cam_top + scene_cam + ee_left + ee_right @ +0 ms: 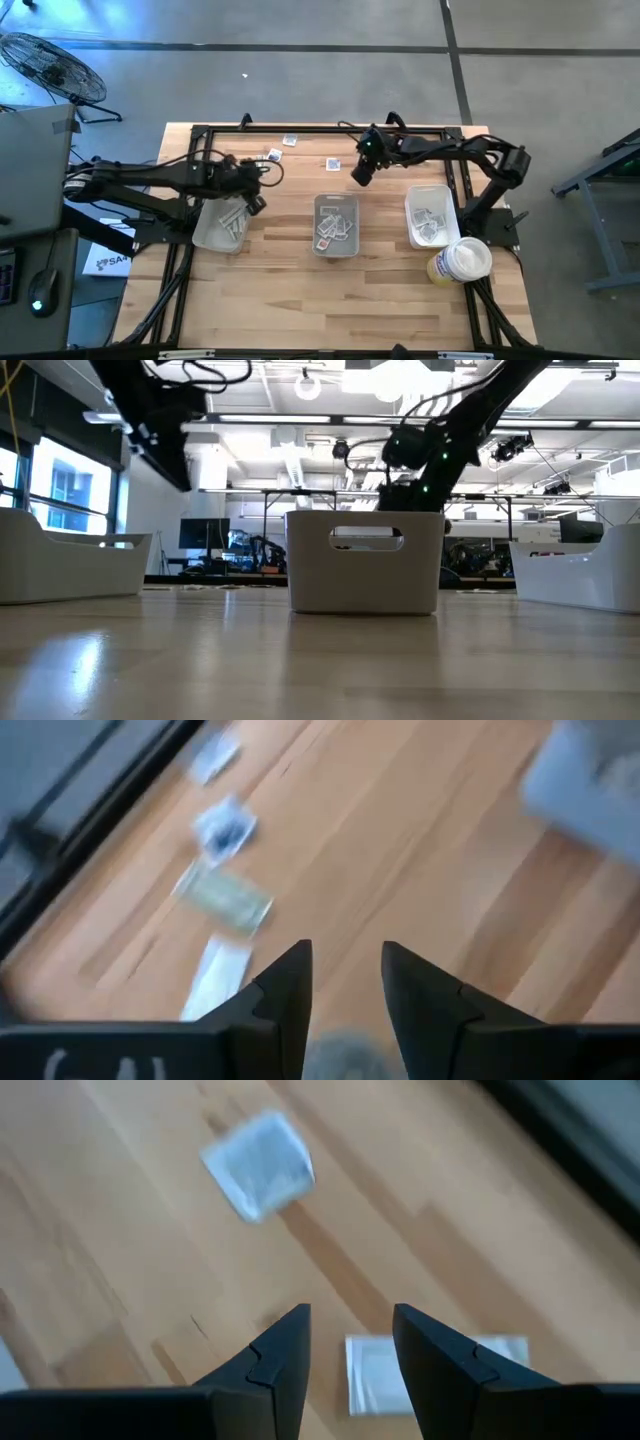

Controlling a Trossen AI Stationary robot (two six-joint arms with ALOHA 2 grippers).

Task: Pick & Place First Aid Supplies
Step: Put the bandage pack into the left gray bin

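1. three trays on the wooden table; the grey middle tray holds sachets.
2. left gripper over the left tray, fingers parted, empty.
3. right gripper beyond the middle tray, fingers parted over a loose sachet, holding nothing.

We see bright ceiling lamps glaring in the low view, sheen on the wooden table, and both wrist views smeared by motion blur.
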